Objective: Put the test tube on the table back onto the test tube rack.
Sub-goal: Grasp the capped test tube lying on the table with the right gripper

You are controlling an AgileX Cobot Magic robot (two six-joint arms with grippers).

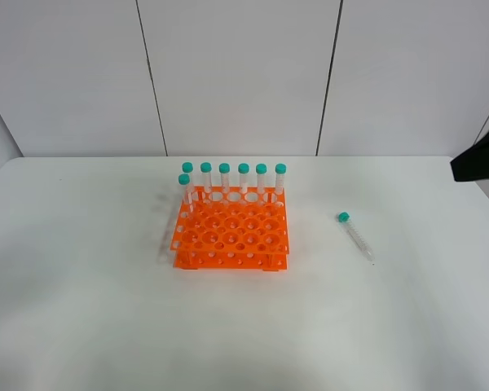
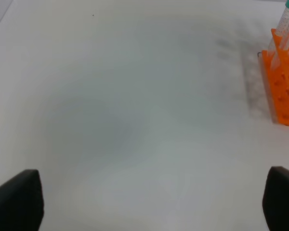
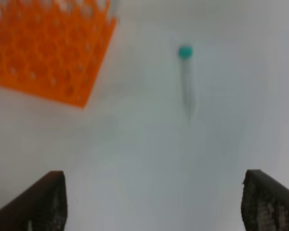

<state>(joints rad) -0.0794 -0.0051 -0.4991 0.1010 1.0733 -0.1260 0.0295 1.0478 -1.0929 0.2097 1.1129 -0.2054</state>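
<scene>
1. The tube [image 1: 356,236] lies flat on the table [image 1: 81,309], right of centre in the high view and well apart from the rack [image 1: 231,230]. Its cap [image 1: 343,217] points to the back and its tip to the lower right.
2. The rack sits mid-frame. The racked tubes [image 1: 234,175] stand upright along its far row, plus one at the left, so the near holes are free for the drop-in.
3. My right pincer [image 3: 151,202] has its jaws spread wide with nothing between them. It hovers over the table with the tube ahead of it. I judge this is the picking arm, since it is on the tube's side.
4. The right arm [image 1: 482,155] is just a dark shape at the right edge of the high view.
5. My left pincer [image 2: 149,199] is wide open and empty over bare table beside the rack. It looks parked clear.
6. Stage: approach, pick not yet begun. The tube is round and may roll when pinched, so I'd grip across the body.
</scene>
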